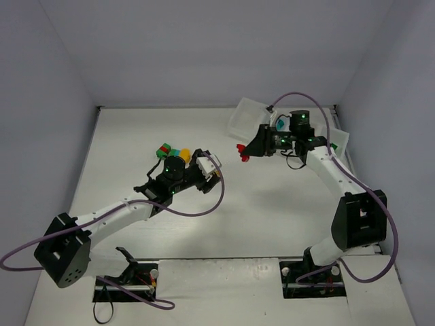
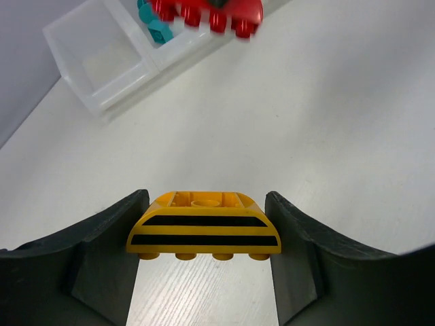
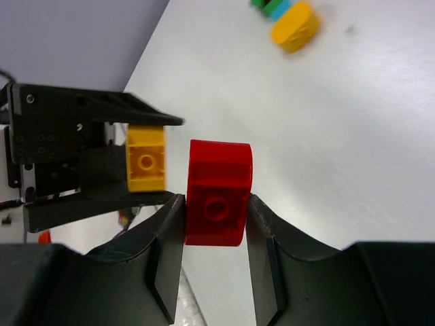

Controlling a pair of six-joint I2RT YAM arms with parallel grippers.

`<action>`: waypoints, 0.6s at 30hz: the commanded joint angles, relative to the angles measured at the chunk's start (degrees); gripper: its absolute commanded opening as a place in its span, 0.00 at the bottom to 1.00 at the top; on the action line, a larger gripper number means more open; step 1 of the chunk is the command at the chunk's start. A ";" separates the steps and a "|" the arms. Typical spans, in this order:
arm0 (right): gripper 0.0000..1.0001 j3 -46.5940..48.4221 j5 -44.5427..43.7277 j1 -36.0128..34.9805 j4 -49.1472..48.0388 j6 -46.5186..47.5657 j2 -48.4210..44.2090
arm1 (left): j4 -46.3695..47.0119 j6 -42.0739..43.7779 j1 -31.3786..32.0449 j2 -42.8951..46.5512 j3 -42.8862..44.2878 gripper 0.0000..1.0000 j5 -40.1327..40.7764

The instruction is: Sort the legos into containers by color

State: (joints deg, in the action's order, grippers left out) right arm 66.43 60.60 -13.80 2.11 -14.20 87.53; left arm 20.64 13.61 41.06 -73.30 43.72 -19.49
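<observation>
Over the white table (image 1: 224,217) my left pincer (image 2: 205,207) is gripping a striped yellow plastic brick (image 2: 204,231), and my right pincer (image 3: 216,204) is gripping a glossy red plastic brick (image 3: 219,170). Both are hanging close together near the translucent white tray (image 2: 102,92), so I am risking a bump that dislodges one.

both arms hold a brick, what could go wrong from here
The yellow brick and red brick hang close together in mid-air; either arm's next move could knock them. The red brick is pinched around its middle and might slip. The right arm stands between the yellow brick and the tray.
</observation>
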 commanded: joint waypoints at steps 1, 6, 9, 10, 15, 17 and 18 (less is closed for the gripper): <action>0.00 3.26 0.57 4.91 -3.25 1.28 -1.49 | 2.38 -1.56 -0.89 2.72 0.05 0.10 -0.73; 0.00 5.89 -9.50 10.19 -2.55 0.57 0.45 | 2.47 -2.00 -0.98 3.86 -0.92 0.10 -0.64; 0.00 9.23 -26.62 13.36 -0.28 -2.06 3.78 | 2.30 -2.44 -0.98 5.18 -1.36 0.10 -1.17; 0.01 10.98 -32.07 13.54 0.69 -2.67 5.79 | 2.21 -2.53 -0.98 5.36 -1.54 0.11 -1.08; 0.05 14.68 -57.67 15.73 1.93 -6.28 13.54 | 2.21 -4.37 -0.98 7.38 -3.03 0.11 -1.70; 0.07 16.97 -60.41 16.17 2.28 -6.46 16.95 | 2.12 -4.82 -0.89 8.51 -3.47 0.11 -1.61; 0.09 17.93 -62.34 16.18 2.55 -6.46 18.19 | 2.03 -4.82 -0.89 8.87 -3.91 0.11 -1.52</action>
State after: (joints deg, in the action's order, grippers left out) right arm 80.44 11.70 1.98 4.60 -18.96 103.57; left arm 19.44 10.24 40.27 -67.18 39.18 -19.70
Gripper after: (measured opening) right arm 0.338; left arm 0.589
